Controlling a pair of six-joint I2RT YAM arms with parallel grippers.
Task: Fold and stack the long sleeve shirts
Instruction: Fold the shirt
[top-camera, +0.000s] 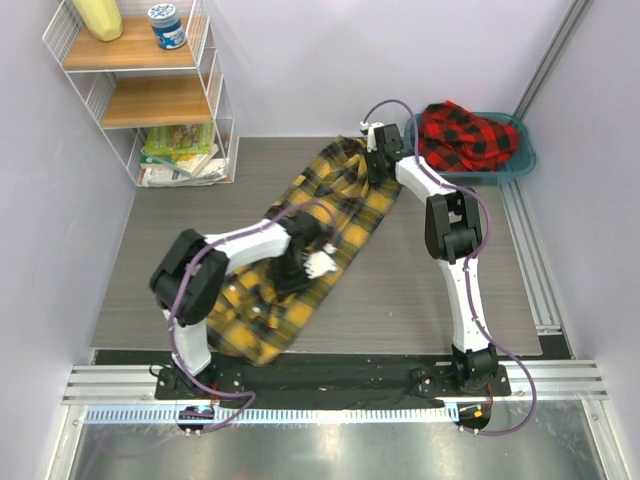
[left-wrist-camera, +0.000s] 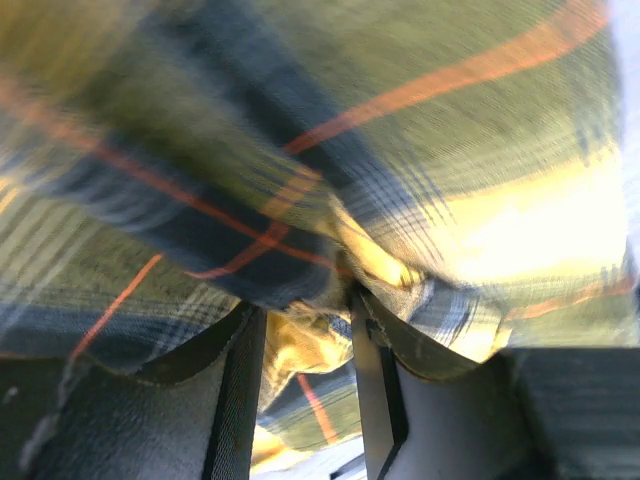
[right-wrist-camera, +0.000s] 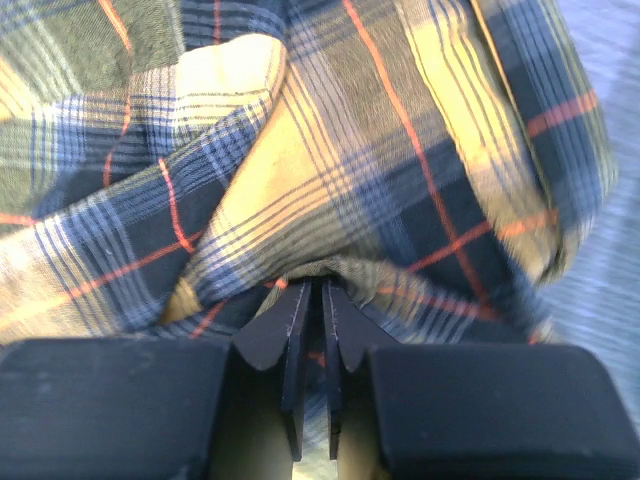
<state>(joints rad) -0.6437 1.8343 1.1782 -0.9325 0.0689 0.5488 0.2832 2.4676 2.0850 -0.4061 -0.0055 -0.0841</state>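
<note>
- Table (top-camera: 430, 300): grey slatted top, with both arms reaching out over it from the near edge.
- Yellow-and-black shirt (top-camera: 355, 205): lies in a long rumpled band running diagonally across the table. It goes from far centre down to the front edge by the left arm's base. It is bunched, not flat.
- Teal basin (top-camera: 525, 160): sits at the far right corner. The red-and-black shirt (top-camera: 465, 135) is heaped in it, and neither arm touches it.
- Step, my reading: taking hold of the first shirt at two places to spread it. Nothing is folded or stacked.
- Right claw (right-wrist-camera: 322, 290): at the shirt's far end. Its jaws are all but together, nipping a thin fold of plaid at the tips.
- Left claw (left-wrist-camera: 305, 305): over the shirt's middle. Its jaws stand part open with a bunch of cloth in the gap. I cannot tell whether it pinches.
- Next move, judged: the left hold needs to be firm first. Then both arms lift and draw apart together so the floppy cloth opens flat without dragging into new creases.
- Views: the top view gives the layout and the basin, but the arms hide both sets of claw tips. The wrist views show the jaws and little besides plaid, and the left wrist view is blurred.
</note>
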